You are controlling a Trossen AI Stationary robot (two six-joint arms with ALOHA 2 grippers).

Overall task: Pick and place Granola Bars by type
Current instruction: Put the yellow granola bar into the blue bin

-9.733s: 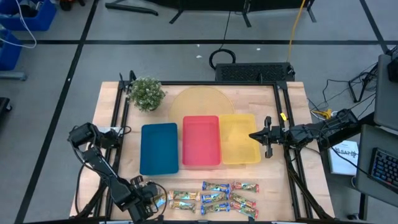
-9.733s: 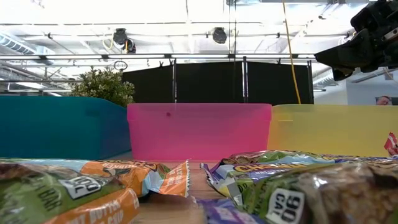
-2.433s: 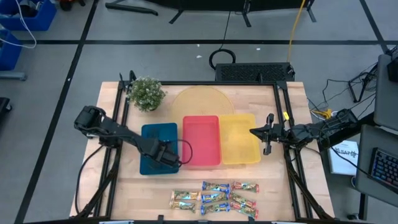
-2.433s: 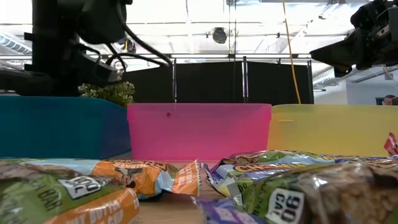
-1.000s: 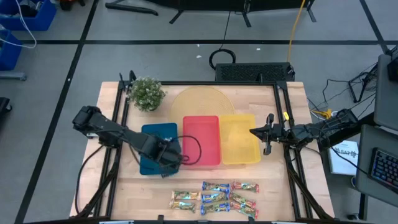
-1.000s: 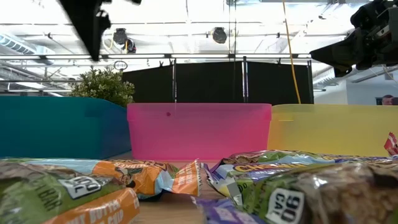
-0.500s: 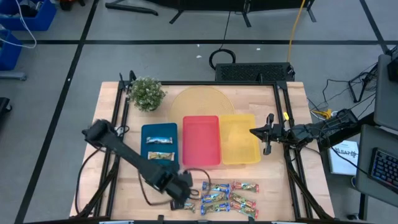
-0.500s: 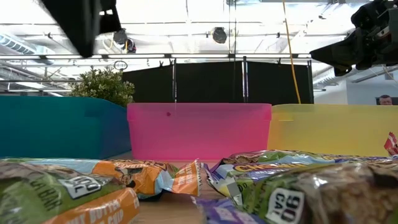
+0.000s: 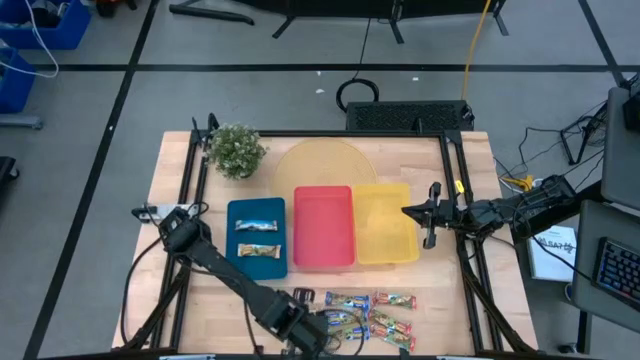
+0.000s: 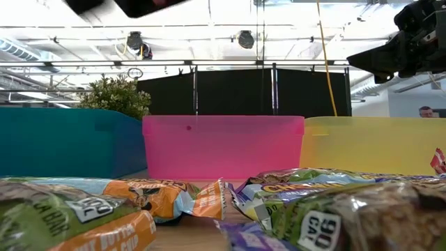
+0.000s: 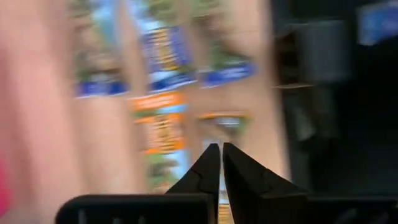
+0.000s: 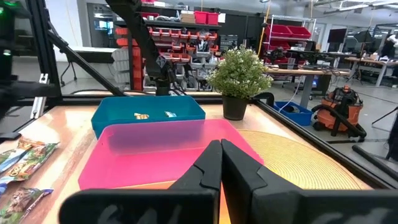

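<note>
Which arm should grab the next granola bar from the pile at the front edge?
Left. The left gripper hangs shut right over the shiny-wrapped granola bars at the table's front. The right gripper, also shut, waits beside the yellow plastic tray.

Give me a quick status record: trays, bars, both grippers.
blue tray: two bars inside
red tray: no bars visible
yellow tray: no bars visible
loose bars: clustered on the table's front edge, below the red and yellow trays
left gripper: over the left end of the loose bars, fingers shut, nothing between them
right gripper: waiting at the yellow tray's right edge, shut, empty
plant: back left corner
</note>
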